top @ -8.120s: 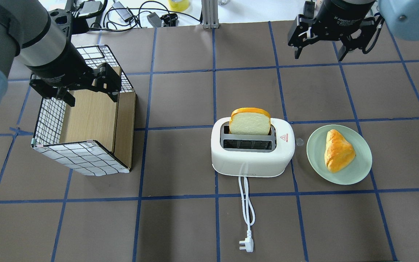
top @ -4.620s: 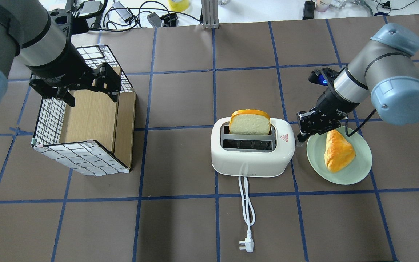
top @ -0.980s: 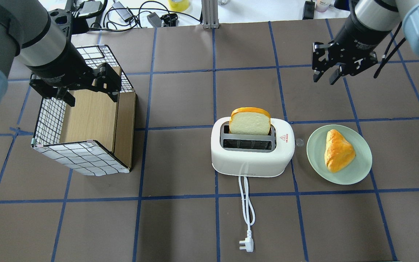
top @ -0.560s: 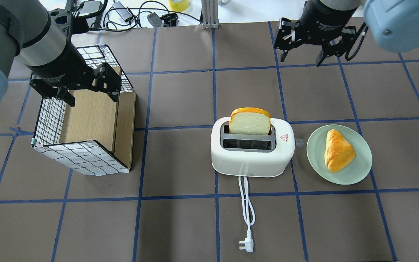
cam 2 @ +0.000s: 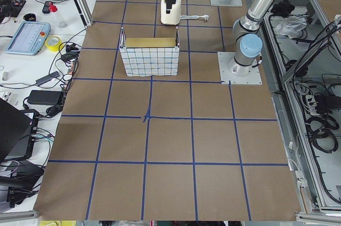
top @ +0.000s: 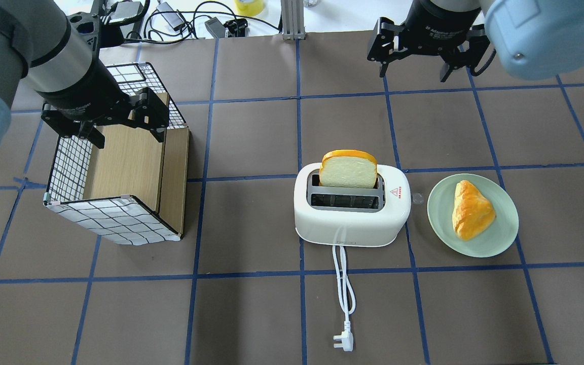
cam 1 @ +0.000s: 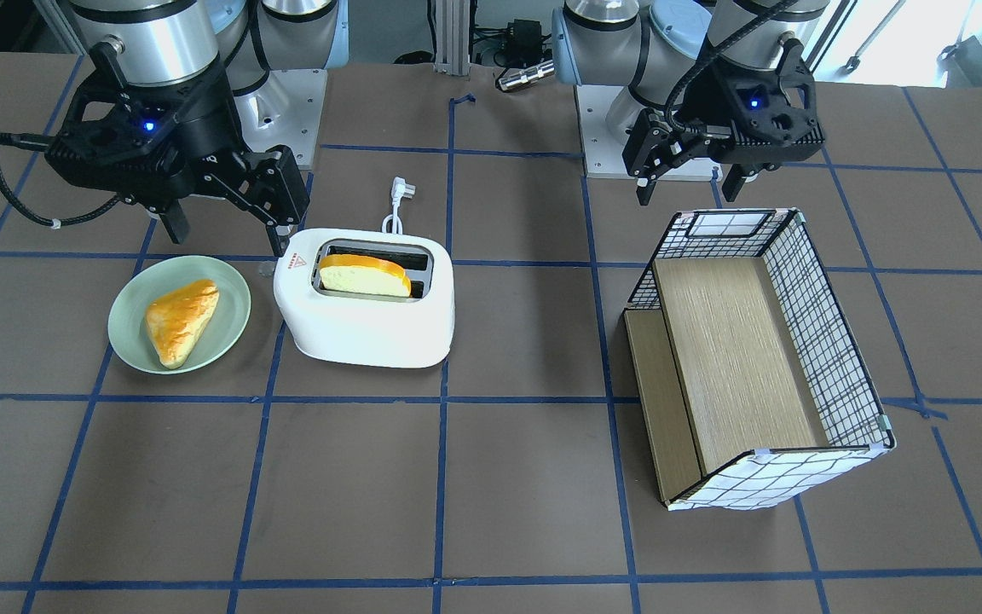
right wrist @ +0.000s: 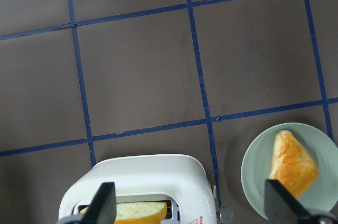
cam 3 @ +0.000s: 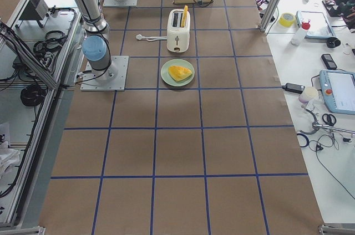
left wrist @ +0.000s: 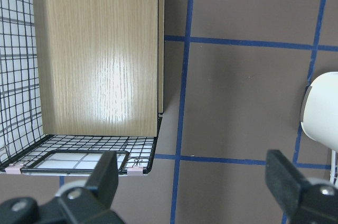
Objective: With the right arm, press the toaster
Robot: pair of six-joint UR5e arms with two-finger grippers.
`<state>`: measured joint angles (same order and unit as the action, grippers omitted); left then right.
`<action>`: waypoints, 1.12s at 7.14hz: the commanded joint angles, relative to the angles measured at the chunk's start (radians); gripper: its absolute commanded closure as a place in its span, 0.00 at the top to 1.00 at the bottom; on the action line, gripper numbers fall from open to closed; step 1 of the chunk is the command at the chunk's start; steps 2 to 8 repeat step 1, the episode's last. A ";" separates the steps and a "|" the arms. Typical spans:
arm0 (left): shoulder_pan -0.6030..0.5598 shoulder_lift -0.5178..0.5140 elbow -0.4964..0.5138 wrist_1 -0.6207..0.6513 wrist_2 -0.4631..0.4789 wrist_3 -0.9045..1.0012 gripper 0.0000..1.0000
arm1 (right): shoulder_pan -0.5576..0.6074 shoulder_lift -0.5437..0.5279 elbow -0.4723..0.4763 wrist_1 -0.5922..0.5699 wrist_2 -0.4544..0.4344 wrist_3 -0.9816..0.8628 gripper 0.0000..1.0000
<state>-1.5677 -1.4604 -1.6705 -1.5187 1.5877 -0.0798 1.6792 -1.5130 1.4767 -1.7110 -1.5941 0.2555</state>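
The white toaster [top: 350, 220] stands mid-table with a bread slice [top: 349, 170] upright in its far slot and its cord [top: 343, 284] trailing toward the robot. A small round knob [top: 416, 198] sits at its right end. My right gripper [top: 414, 75] is open and empty, raised high beyond the toaster's right end and apart from it. It also shows in the front view [cam 1: 227, 234]. The right wrist view looks down on the toaster [right wrist: 148, 176] from well above. My left gripper [top: 125, 136] is open and empty over the basket [top: 124, 167].
A green plate [top: 505, 230] with a pastry [top: 470, 210] lies just right of the toaster. The wire basket with a wooden floor [cam 1: 738, 341] stands at the left. Cables and gear lie beyond the table's far edge.
My right gripper was down at the toaster's right end 4.6 s ago, then rose. In the last second it swung left along the far side. The bread still stands up. The left arm is still.
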 commanded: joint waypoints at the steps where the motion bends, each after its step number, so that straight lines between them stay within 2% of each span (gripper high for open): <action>1: 0.000 0.000 0.000 0.000 0.000 0.000 1.00 | 0.001 -0.003 0.000 0.002 0.000 -0.004 1.00; 8: 0.000 0.000 0.000 0.000 0.000 0.000 1.00 | 0.001 -0.003 0.000 0.002 0.000 -0.004 1.00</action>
